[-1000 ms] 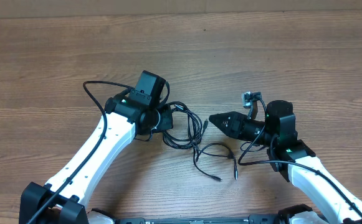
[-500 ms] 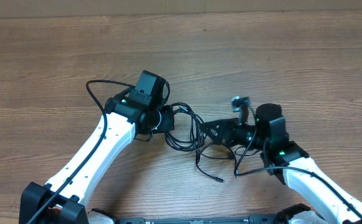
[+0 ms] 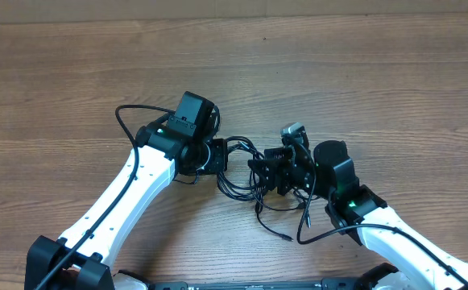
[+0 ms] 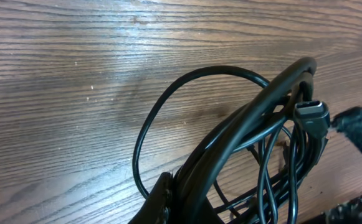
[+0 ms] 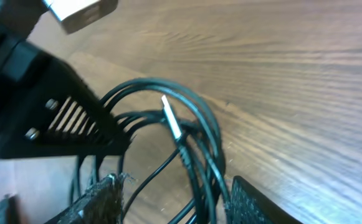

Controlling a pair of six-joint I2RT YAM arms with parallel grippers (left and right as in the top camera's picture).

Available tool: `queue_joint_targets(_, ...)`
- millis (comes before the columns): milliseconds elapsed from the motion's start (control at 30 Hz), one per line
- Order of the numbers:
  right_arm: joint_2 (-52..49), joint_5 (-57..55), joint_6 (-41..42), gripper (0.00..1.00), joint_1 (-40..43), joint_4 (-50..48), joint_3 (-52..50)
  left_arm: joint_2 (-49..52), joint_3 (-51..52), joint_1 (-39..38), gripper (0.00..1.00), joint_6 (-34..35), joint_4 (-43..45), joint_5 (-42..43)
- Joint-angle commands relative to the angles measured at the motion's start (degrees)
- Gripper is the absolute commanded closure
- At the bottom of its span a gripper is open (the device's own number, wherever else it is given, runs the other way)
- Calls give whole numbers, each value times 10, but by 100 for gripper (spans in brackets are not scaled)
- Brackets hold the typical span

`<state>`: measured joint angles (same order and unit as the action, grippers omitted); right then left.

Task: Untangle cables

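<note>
Black cables point(image 4: 237, 121); wood-grain table point(image 3: 362, 64)

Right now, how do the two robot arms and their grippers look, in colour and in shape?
Both arms have white rounded links, left arm and right arm, with black joints and wrists. A small green light glows on each wrist. A thick black wire loops along each arm. The left gripper and right gripper are black.
</note>
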<state>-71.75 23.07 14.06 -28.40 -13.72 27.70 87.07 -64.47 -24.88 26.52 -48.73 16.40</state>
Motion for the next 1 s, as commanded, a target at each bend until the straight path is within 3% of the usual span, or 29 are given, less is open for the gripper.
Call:
queue_joint_targets(0, 2, -60, -26, 50, -9, -7, 1, -1, -5, -17, 96, -13, -1, 17)
queue_joint_targets(367, -10, -49, -22, 64, -9, 1, 1, -1, -5, -48, 96, -12, 10, 16)
queue_joint_targets(633, -23, -57, 2, 96, -7, 1, 1, -1, -5, -48, 96, -13, 8, 12)
queue_joint_targets(967, -23, -111, 100, 96, 21, 1, 1, -1, -5, -47, 96, -8, 6, -47)
